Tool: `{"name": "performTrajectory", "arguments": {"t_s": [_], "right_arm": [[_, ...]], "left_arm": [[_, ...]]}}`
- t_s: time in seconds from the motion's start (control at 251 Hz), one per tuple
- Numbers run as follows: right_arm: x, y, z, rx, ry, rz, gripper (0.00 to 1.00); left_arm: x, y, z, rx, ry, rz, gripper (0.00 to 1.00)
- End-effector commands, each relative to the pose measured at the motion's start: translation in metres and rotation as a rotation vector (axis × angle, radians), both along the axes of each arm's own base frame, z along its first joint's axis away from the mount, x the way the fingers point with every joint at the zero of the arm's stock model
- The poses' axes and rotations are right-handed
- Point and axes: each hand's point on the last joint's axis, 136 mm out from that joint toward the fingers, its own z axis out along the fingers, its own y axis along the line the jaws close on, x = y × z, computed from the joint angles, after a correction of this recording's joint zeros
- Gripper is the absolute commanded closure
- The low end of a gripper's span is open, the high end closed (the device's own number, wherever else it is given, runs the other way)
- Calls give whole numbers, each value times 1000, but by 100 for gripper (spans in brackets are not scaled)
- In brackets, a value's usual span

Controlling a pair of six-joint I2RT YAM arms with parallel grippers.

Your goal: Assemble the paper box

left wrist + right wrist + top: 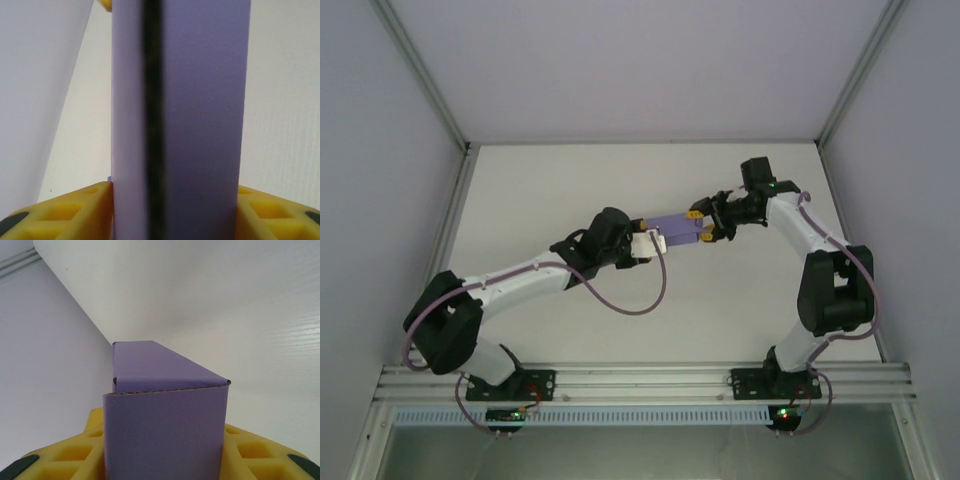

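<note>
1. Placement: the paper box (672, 229), folded into a long lavender block, spans the gap between both grippers over the middle of the white table (570, 180).
2. The left gripper (645, 243) pinches the box's left end. In the left wrist view its yellow fingers (75, 212) press either side of the box (200, 120), which blocks most of the table beyond; a dark seam runs along it.
3. The right gripper (705, 228) pinches the right end, its fingers (75, 457) flanking the box (165, 435).
4. Pale walls (380, 120) enclose the table. A purple cable (640, 300) loops beside the left arm, and a metal rail (640, 380) lines the near edge.
</note>
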Motion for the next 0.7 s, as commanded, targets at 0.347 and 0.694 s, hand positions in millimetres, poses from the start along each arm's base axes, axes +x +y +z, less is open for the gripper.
{"name": "performTrajectory", "arguments": {"t_s": [0.347, 0.694], "right_arm": [[5, -90, 48, -394, -445, -90, 2], [20, -108, 99, -694, -1441, 192, 1]], "left_arm": [[-17, 20, 2, 21, 216, -65, 56], [-38, 41, -33, 100, 807, -56, 63]]}}
